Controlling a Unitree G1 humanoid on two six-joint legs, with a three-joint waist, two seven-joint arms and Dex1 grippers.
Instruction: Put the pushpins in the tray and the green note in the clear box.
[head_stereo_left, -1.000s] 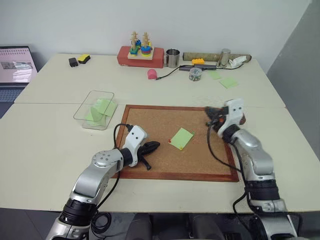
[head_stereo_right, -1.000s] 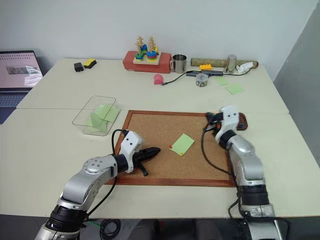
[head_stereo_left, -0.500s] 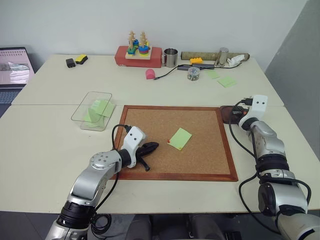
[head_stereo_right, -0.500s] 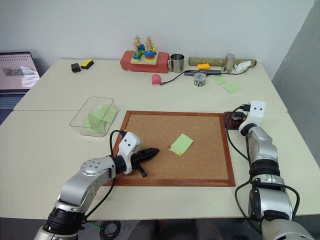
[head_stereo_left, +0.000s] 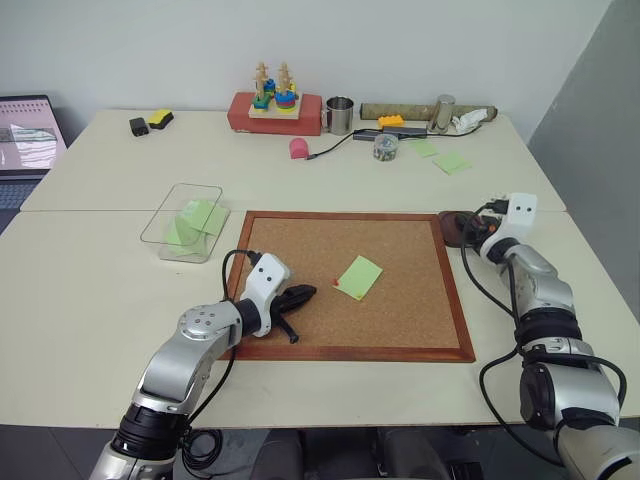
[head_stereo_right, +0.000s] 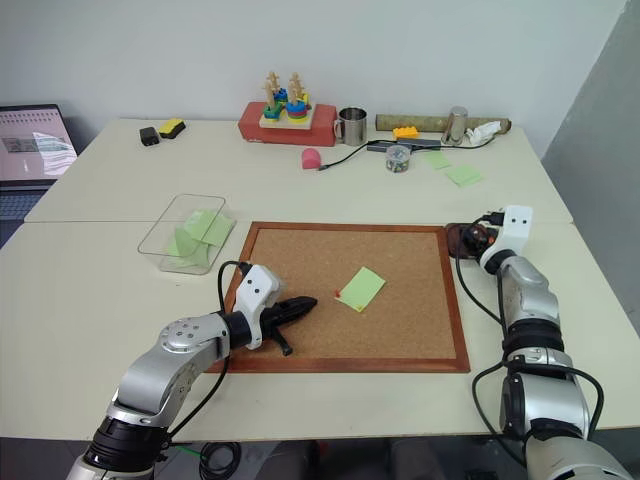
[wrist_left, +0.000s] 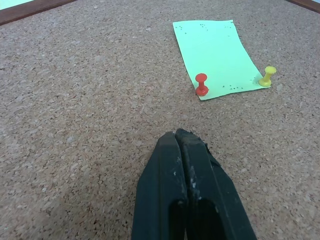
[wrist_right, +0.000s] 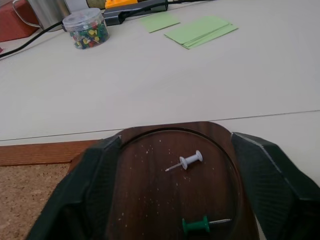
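The green note (head_stereo_left: 360, 276) lies on the corkboard (head_stereo_left: 400, 330), held at its near corners by a red pushpin (wrist_left: 201, 84) and a yellow pushpin (wrist_left: 268, 76). My left gripper (wrist_left: 177, 136) rests on the cork just short of the note, shut with nothing in it. At the board's far right corner sits the brown tray (wrist_right: 150, 192), with a white pushpin (wrist_right: 187, 161) and a green pushpin (wrist_right: 200, 224) lying in it. My right gripper (wrist_right: 176, 142) stands open, one finger on each side of the tray. The clear box (head_stereo_left: 186, 220), left of the board, holds green notes.
Along the table's far edge stand a jar of pushpins (wrist_right: 86, 29), loose green notes (head_stereo_left: 450, 162), a metal cup (head_stereo_left: 343, 115), a red box with stacking toys (head_stereo_left: 278, 105) and a cable. A laptop (head_stereo_left: 25, 130) sits at the far left.
My right gripper swung right from the corkboard's far right corner to the tray and went from shut to open. The left gripper stayed where it was.
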